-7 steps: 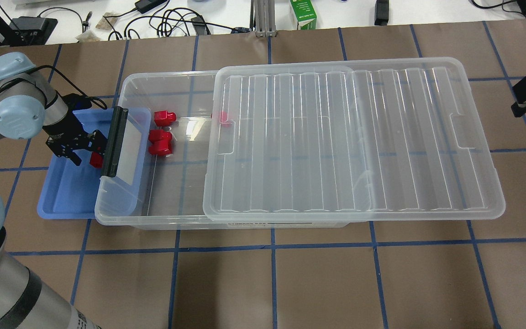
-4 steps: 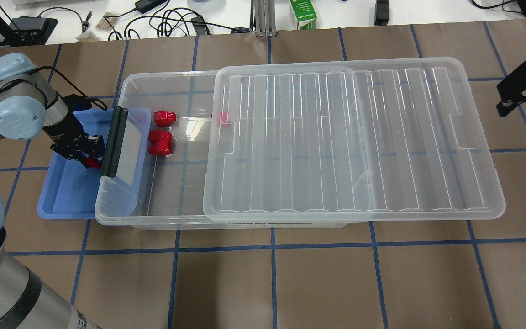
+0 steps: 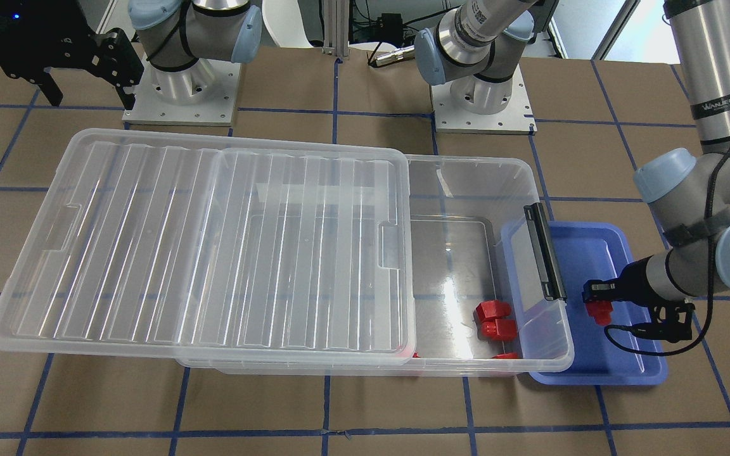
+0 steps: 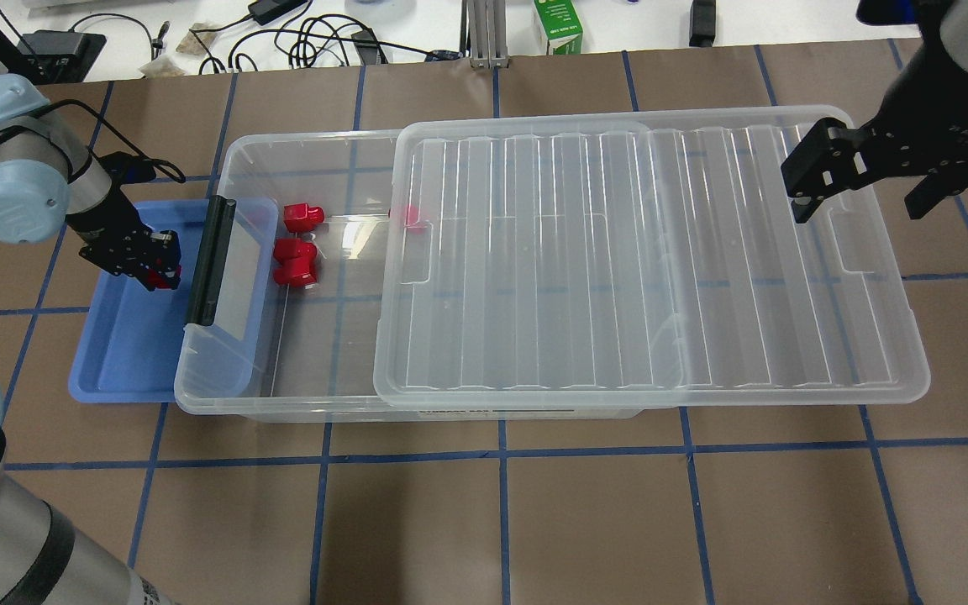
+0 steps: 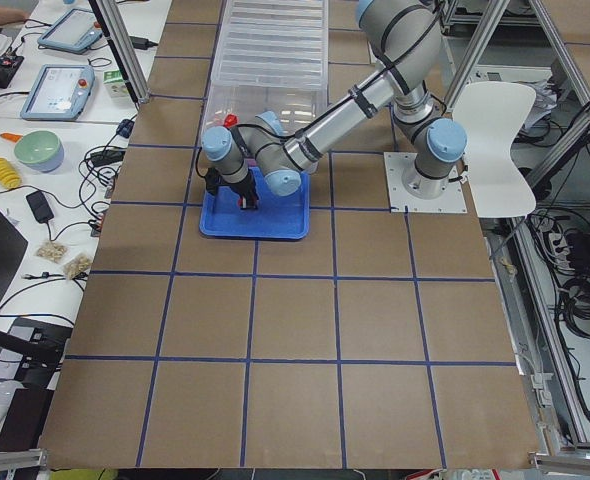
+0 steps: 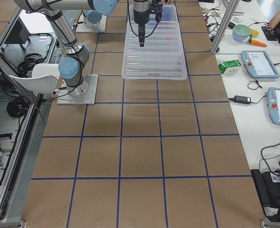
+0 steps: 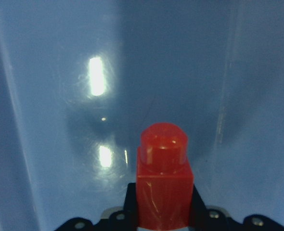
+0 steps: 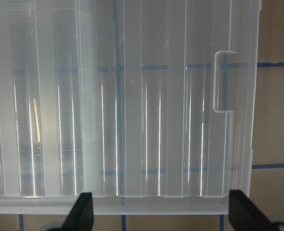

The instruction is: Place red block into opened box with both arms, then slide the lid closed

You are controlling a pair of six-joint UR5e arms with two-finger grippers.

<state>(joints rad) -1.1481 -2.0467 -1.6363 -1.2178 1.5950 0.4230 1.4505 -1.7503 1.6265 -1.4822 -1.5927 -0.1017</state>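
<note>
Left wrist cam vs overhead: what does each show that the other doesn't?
Left wrist only: the red block close up, its round stub pointing away from the left gripper clamping it. Overhead only: the box, the lid slid partly off it, loose blocks inside, the open right gripper over the lid. Both: the held block over the blue tray.

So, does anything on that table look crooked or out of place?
Nothing looks spilled or broken. The lid sits slid roughly half off the box, overhanging the table, and the box's latch end overlaps the blue tray, which looks crowded.
</note>
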